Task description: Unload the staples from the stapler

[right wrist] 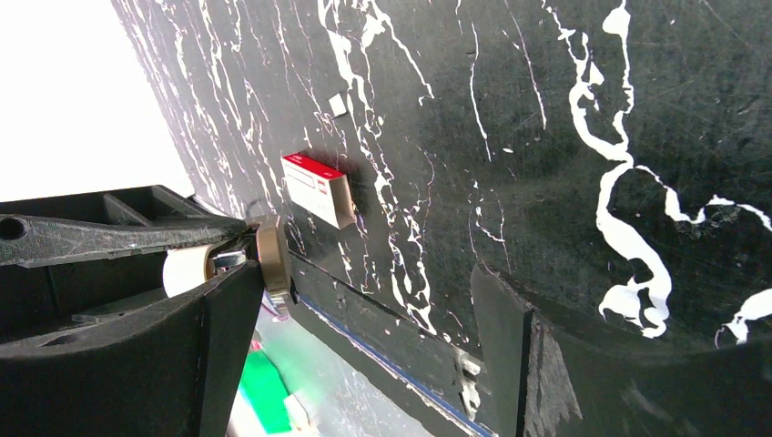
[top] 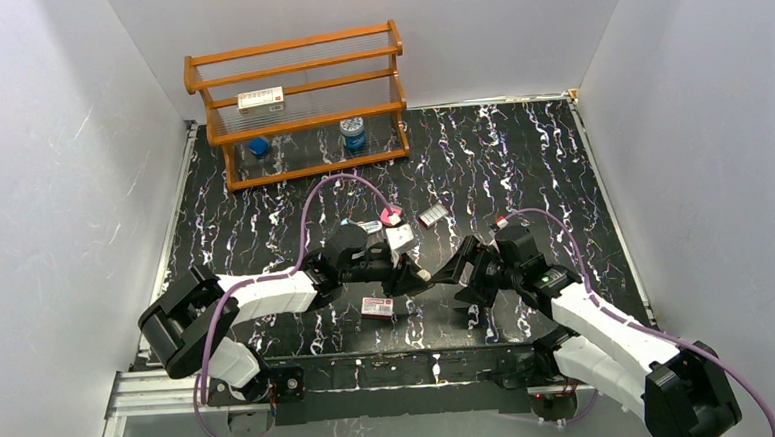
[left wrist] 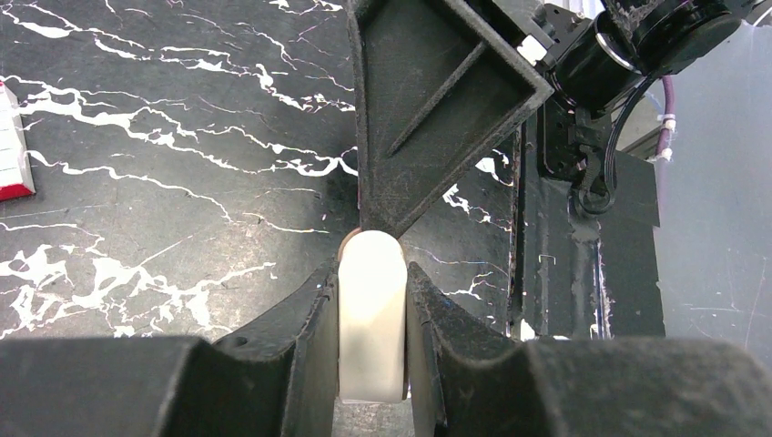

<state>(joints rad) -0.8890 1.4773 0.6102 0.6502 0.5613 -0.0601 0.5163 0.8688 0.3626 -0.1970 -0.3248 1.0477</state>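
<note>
My left gripper (top: 414,275) is shut on the small stapler (top: 424,275) and holds it above the front middle of the table. In the left wrist view the stapler (left wrist: 371,309) looks pale, almost white, upright between my fingers (left wrist: 300,364). My right gripper (top: 456,271) is open right in front of it, jaws wide apart. One of its black fingers (left wrist: 428,100) meets the stapler's tip. In the right wrist view the stapler (right wrist: 271,259) shows a tan end and a silvery part, beside my right gripper's (right wrist: 364,300) left finger (right wrist: 205,350).
A flat box with a red label (top: 377,307) lies just below the left gripper; it also shows in the right wrist view (right wrist: 317,189). A pink block (top: 390,215), a white box (top: 401,238) and another labelled box (top: 433,216) lie behind. A wooden rack (top: 298,113) stands at the back left.
</note>
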